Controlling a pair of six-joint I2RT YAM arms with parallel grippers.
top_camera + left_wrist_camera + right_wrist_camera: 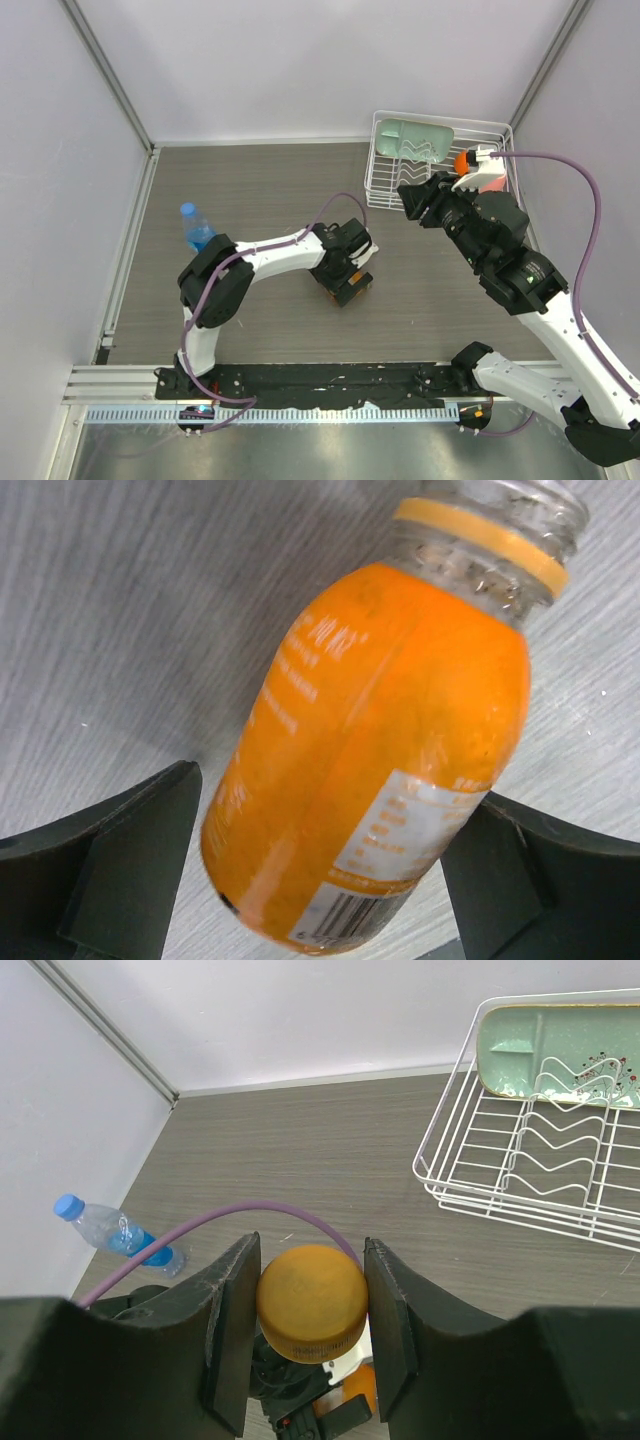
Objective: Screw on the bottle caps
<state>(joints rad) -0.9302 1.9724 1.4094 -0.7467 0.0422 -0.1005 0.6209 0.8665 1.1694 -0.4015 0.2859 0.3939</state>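
My left gripper [332, 810] is open around the squat orange bottle [390, 720] low on its body, near the table's middle [345, 280]. The bottle's neck [500, 530] is open, with an orange ring below it. My right gripper [312, 1305] is shut on the orange-amber cap [312, 1298] and hovers in the air right of the left gripper [413, 200]. The taller clear bottle [199, 235] stands at the left, with the blue cap [187, 209] on it. It also shows in the right wrist view [125, 1235].
A white wire dish rack [385, 170] stands at the back right with a green tray [415, 138] in it. An orange ball [461, 162] and a pink cup [490, 178] lie behind my right arm. Grey walls close in the table on three sides.
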